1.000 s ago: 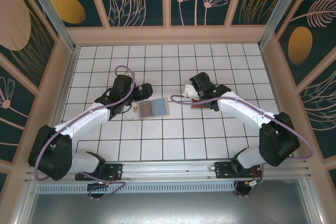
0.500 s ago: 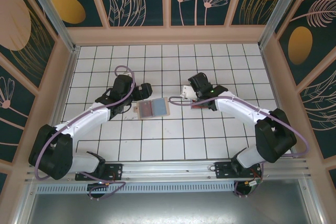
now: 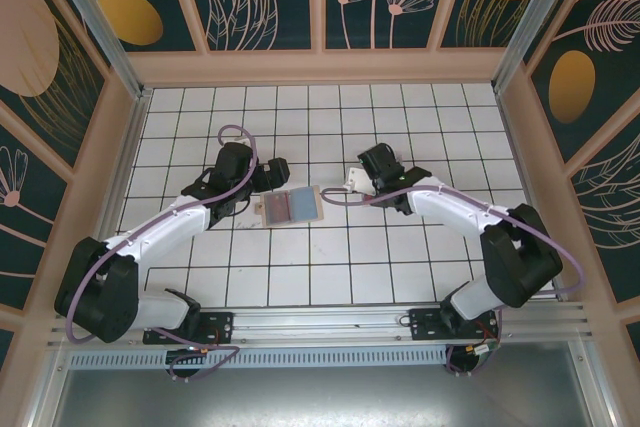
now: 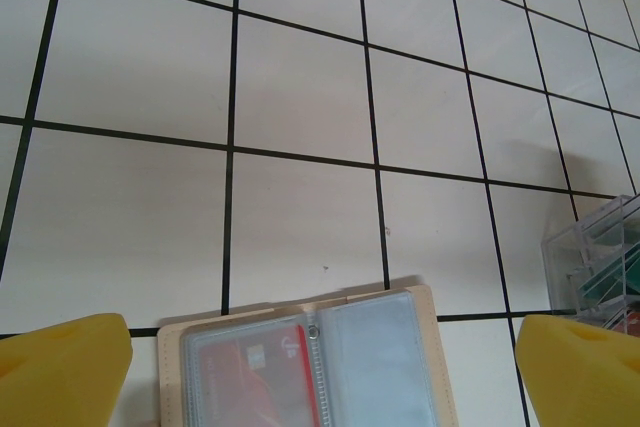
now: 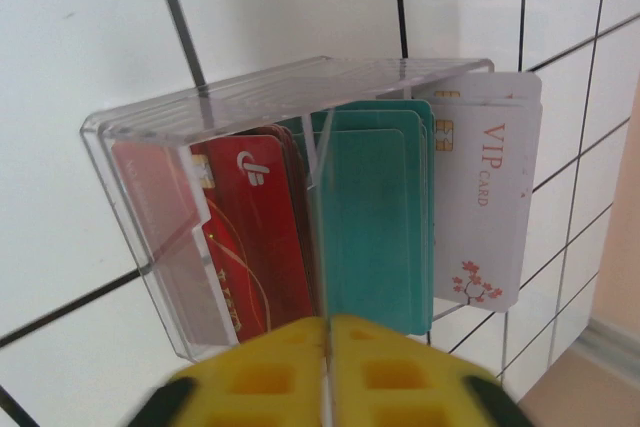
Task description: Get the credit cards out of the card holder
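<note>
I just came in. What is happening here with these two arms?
Two robot arms are emptying a card holder. It lies open on the table, with a red card in one pocket. The left hand is open, close to it. The right hand, pads together, is at a clear tray that holds red, teal and white cards.

1. The card holder [image 3: 290, 206], tan with clear pockets, lies open and flat near the table's middle, slightly toward the left edge.
2. A red card [image 4: 262, 372] sits in one pocket.
3. Red cards [image 5: 250, 237], teal cards [image 5: 370, 217] and a white VIP card [image 5: 490, 207] stand upright in a clear tray [image 5: 150, 197].
</note>
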{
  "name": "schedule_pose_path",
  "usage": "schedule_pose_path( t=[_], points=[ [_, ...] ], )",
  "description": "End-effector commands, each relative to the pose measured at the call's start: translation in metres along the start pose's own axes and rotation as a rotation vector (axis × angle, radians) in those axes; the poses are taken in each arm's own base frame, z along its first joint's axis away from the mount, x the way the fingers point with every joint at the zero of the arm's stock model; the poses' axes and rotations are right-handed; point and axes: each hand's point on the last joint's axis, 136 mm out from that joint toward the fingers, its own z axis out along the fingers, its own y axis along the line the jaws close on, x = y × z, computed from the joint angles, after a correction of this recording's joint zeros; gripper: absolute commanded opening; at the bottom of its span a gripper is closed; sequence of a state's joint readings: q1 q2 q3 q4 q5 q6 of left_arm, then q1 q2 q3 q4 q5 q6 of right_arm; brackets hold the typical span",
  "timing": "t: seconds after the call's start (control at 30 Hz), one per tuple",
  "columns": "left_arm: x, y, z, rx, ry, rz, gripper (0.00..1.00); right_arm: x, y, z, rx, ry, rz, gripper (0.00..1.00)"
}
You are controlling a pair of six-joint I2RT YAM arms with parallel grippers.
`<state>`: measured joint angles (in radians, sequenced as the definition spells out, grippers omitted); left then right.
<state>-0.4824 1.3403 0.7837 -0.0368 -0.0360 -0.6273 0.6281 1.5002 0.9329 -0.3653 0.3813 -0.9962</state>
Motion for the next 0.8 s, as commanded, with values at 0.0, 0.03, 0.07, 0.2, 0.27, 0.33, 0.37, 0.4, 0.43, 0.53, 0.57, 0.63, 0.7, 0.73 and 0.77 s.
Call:
schedule_pose_path(
  t=[0.0, 0.03, 0.07, 0.2, 0.27, 0.33, 0.37, 0.4, 0.43, 0.53, 0.57, 0.63, 0.7, 0.73, 0.77],
  points=[
    [-0.008, -0.002, 0.001, 0.002, -0.024, 0.022, 0.99, 0.004, -0.01, 0.008, 0.054, 0.023, 0.053, 0.28],
    [-0.008, -0.001, 0.001, 0.001, -0.025, 0.022, 0.98, 0.005, -0.013, 0.009, 0.064, 0.028, 0.063, 0.27],
    [-0.008, -0.001, 0.0, 0.001, -0.027, 0.023, 0.99, 0.005, -0.019, 0.01, 0.086, 0.031, 0.074, 0.27],
    [-0.008, 0.0, 0.0, -0.002, -0.03, 0.021, 0.98, 0.005, -0.039, 0.01, 0.145, 0.036, 0.125, 0.28],
    [-0.007, 0.0, -0.001, 0.001, -0.027, 0.02, 0.99, 0.007, -0.046, 0.012, 0.171, 0.045, 0.134, 0.28],
    [-0.008, -0.001, -0.001, 0.001, -0.028, 0.02, 0.99, 0.006, -0.05, 0.011, 0.187, 0.045, 0.138, 0.28],
    [-0.008, -0.001, -0.001, 0.002, -0.027, 0.02, 0.99, 0.006, -0.053, 0.011, 0.193, 0.044, 0.156, 0.28],
    [-0.007, 0.0, -0.001, 0.002, -0.027, 0.02, 0.99, 0.006, -0.057, 0.011, 0.199, 0.044, 0.177, 0.27],
    [-0.007, -0.001, -0.002, 0.002, -0.027, 0.02, 0.98, 0.004, -0.061, 0.009, 0.207, 0.036, 0.199, 0.27],
    [-0.007, 0.0, -0.003, 0.0, -0.028, 0.02, 0.98, -0.009, -0.076, -0.004, 0.195, -0.038, 0.324, 0.24],
    [-0.006, 0.001, -0.002, -0.001, -0.026, 0.019, 0.99, -0.017, -0.08, -0.009, 0.174, -0.074, 0.38, 0.23],
    [-0.004, 0.001, -0.001, -0.004, -0.014, 0.014, 0.98, -0.034, -0.086, -0.019, 0.118, -0.15, 0.497, 0.2],
    [0.002, 0.003, 0.001, -0.005, 0.005, 0.003, 0.96, -0.054, -0.089, -0.029, 0.045, -0.225, 0.637, 0.17],
    [0.004, 0.004, 0.002, -0.005, 0.014, -0.001, 0.94, -0.061, -0.09, -0.033, 0.018, -0.248, 0.714, 0.17],
    [0.007, 0.005, 0.003, -0.007, 0.023, -0.004, 0.92, -0.071, -0.091, -0.035, -0.01, -0.262, 0.794, 0.16]
  ],
)
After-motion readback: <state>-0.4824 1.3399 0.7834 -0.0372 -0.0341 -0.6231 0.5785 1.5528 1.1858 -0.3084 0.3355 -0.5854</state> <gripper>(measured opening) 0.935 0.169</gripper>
